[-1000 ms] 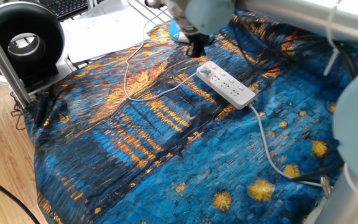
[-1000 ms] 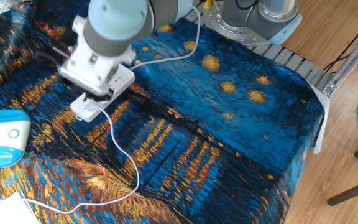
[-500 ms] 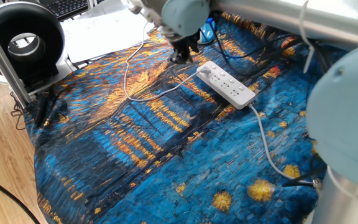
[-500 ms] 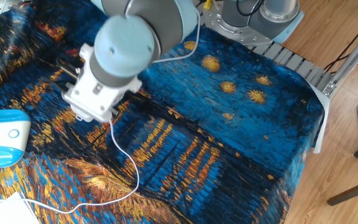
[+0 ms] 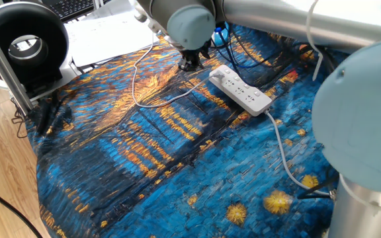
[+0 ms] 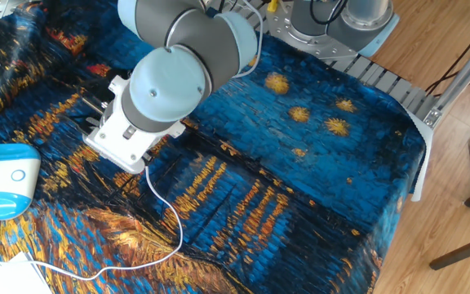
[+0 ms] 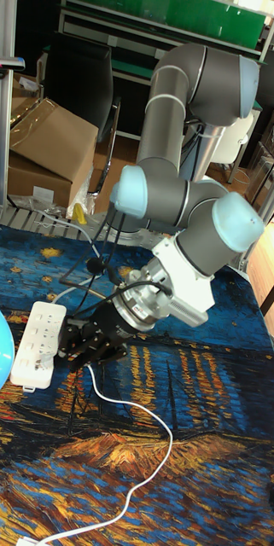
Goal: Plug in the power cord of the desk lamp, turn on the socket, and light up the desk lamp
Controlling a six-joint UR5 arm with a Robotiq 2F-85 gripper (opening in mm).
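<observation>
- White socket (image 5: 240,88) lies flat on our starry cloth (image 5: 144,152), outlets upward for plugging.
- Our gripper (image 7: 84,345), at its three o'clock in the tall view, hovers near the power cord (image 7: 145,419).

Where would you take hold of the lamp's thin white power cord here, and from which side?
Probably at the plug end of the power cord, next to the short end of the socket. That looks like the only stiff part, since the rest is limp slack on the cloth. Come from above, with the fingers across the cord's line, on the side away from the strip. The gripper hovers close by.
</observation>
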